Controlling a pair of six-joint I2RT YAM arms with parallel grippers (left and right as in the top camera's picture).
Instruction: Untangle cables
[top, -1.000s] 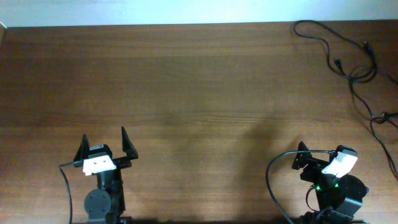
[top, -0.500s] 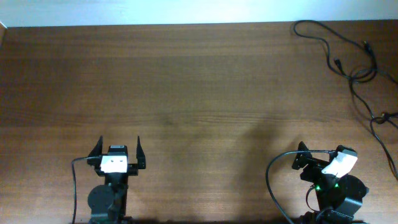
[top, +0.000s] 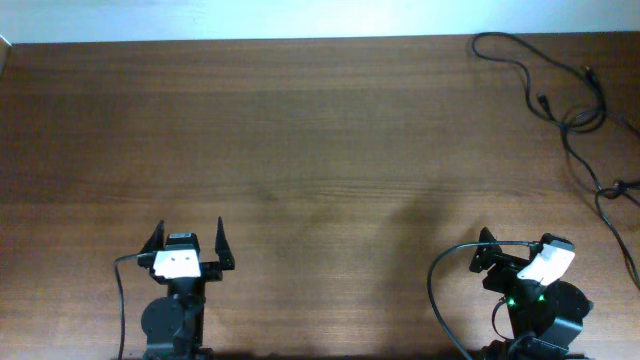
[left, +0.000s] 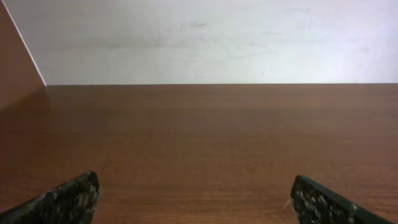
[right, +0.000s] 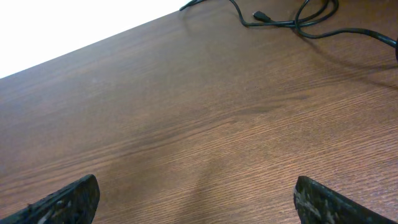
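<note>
Overhead view of a brown wooden table (top: 300, 150) with two robot arms at the bottom edge of the frame. The cables (top: 570, 110), thin black cords, lie in loose overlapping loops in the upper right corner of the frame and trail down along the right edge. Small plug ends (top: 543, 100) show among the loops.

The left gripper (top: 188, 240) sits at the lower left, its two black fingers spread wide and pointing toward the top of the frame, holding nothing. Its wrist view shows the fingertips in the bottom corners, bare wood between them, and a pale wall (left: 199, 37) across the top.

The right gripper (right: 198, 202) sits at the lower right of the overhead frame. In its wrist view the fingertips stand in the lower left and lower right corners, spread wide with only wood between them. The cables cross the upper right of that frame, one plug resting on the wood. Both grippers are well apart from the cables
</note>
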